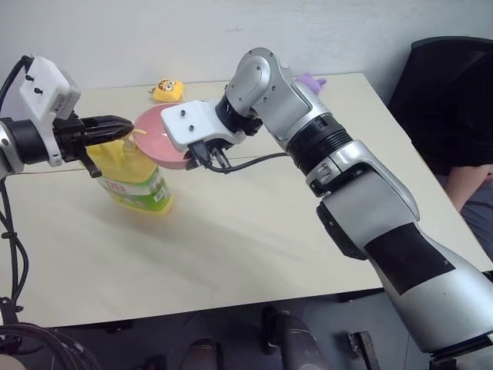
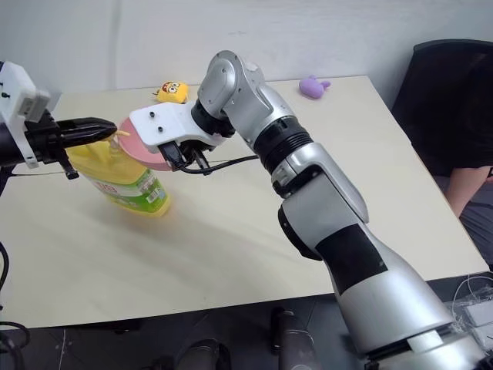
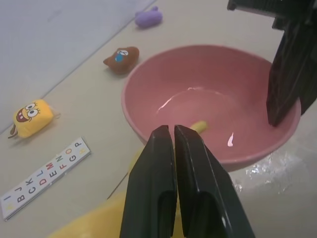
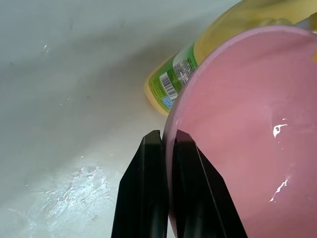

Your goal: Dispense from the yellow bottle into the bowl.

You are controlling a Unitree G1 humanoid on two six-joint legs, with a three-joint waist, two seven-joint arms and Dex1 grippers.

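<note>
While standing on the bench toward its left side, one yellow bottle, green-and-white label facing out, pump top up. One pink bowl held off the surface just beside and above it, tilted, mouth turned toward the pump nozzle. Right end effector clamped on the bowl's rim, one finger inside, one outside. Left end effector with both fingers pressed together, holding nothing, poised at the pump head, tips pointing into the bowl. Yellow nozzle tip visible just past those fingertips, over the bowl's inside. Farther back on the bench, three small plush toys: one yellow, one brown, one purple. One alphabet strip lying flat near the yellow toy. One dark chair past the bench's right edge.
</note>
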